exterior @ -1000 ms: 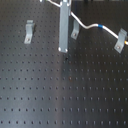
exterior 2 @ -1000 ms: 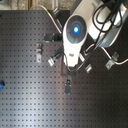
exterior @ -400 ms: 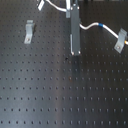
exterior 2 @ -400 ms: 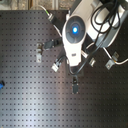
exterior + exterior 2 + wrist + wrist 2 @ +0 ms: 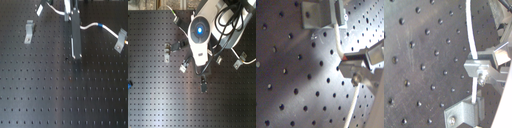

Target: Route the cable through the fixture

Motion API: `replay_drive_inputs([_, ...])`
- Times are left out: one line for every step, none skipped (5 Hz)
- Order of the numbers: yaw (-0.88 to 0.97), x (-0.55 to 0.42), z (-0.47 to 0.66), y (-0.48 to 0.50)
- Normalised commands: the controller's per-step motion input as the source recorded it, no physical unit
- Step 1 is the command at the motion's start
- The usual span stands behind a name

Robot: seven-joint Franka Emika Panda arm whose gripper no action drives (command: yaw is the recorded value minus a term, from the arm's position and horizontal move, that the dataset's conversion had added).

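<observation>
Tool (image 5: 351,67) clamped on cable (image 5: 336,42), low over worktop (image 5: 55,95), near a clip (image 5: 318,13).

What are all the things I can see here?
Board: one, black, dotted with holes, under everything.
Clips: three, grey metal, in the first exterior view one at the left, one at the top, one at the right.
Cable: one, white with a blue band, running between the clips.
Blue thing: one, at the second exterior view's left edge; too small to name.
Gripper: one, grey, low over the board; whether it grips the cable is unclear.
</observation>
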Motion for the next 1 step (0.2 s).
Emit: replay_drive_inputs([0.00,-0.026,0.16,0.062])
